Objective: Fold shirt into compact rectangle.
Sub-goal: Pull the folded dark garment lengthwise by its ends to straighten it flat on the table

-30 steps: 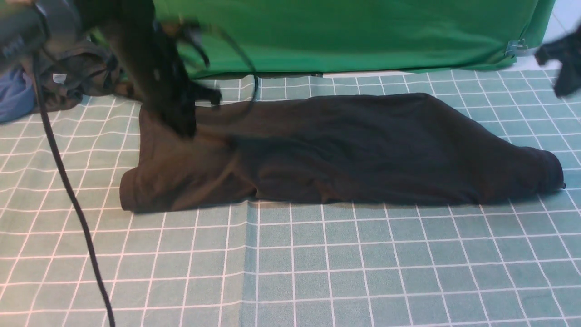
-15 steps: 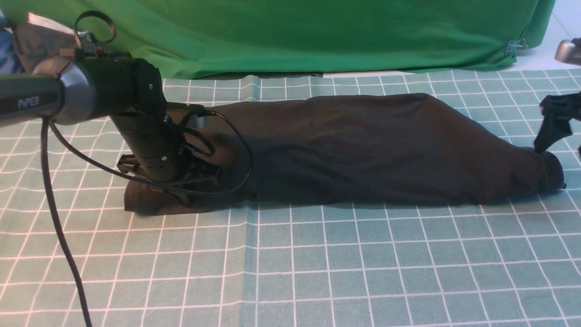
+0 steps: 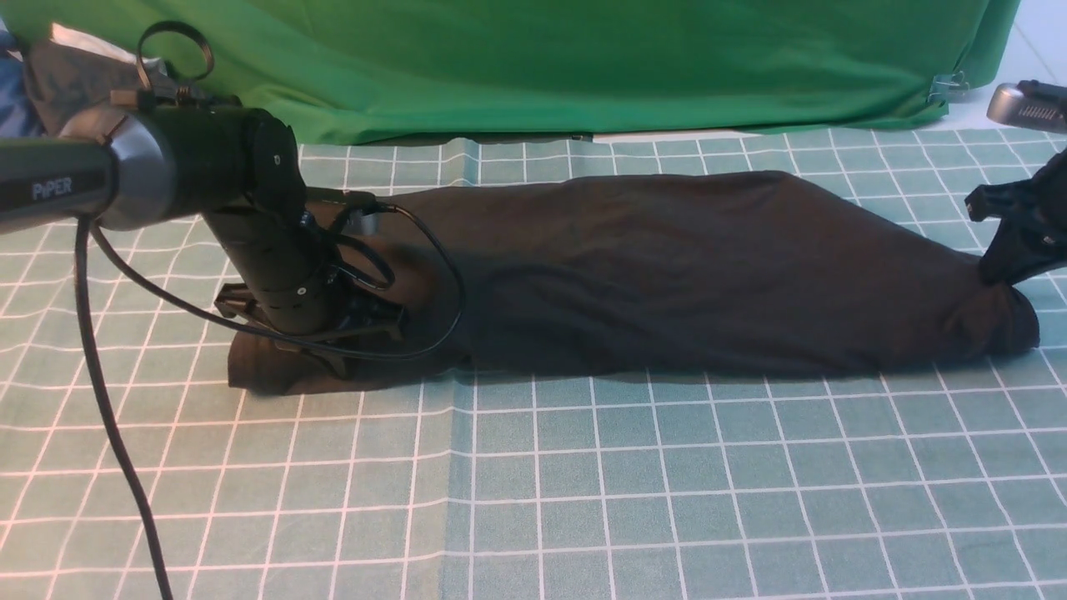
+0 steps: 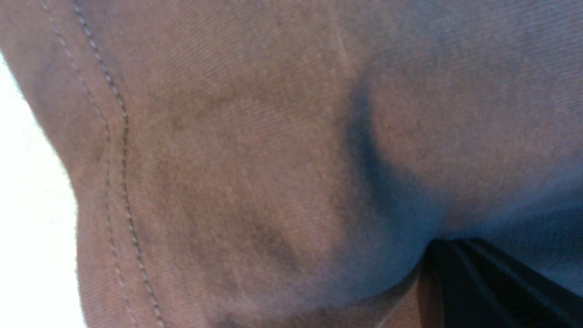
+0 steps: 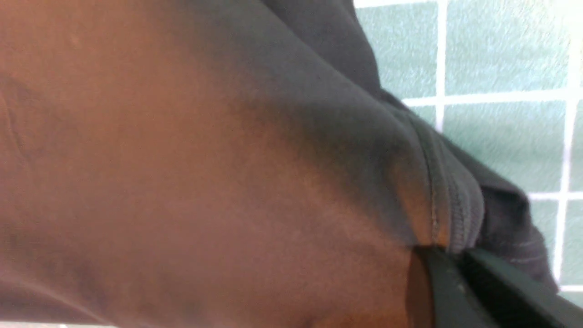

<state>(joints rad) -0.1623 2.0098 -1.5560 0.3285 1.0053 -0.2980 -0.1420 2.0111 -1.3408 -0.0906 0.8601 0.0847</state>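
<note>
Shirt point(image 3: 667, 275) lies as a long folded band across the checked cloth point(image 3: 583, 483), running 9 to 3 o'clock. Left gripper point(image 3: 333, 337) is clamped on its 9 o'clock end. Right gripper point(image 3: 1004, 271) pinches the 3 o'clock end, fabric bunched there. Best bet: lift both ends level, keep the band taut, match edges before laying over.

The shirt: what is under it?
Under the shirt lies the checked cloth, which shows all around it. The left gripper and right gripper hold its two ends. Anything else beneath the fabric is covered.
</note>
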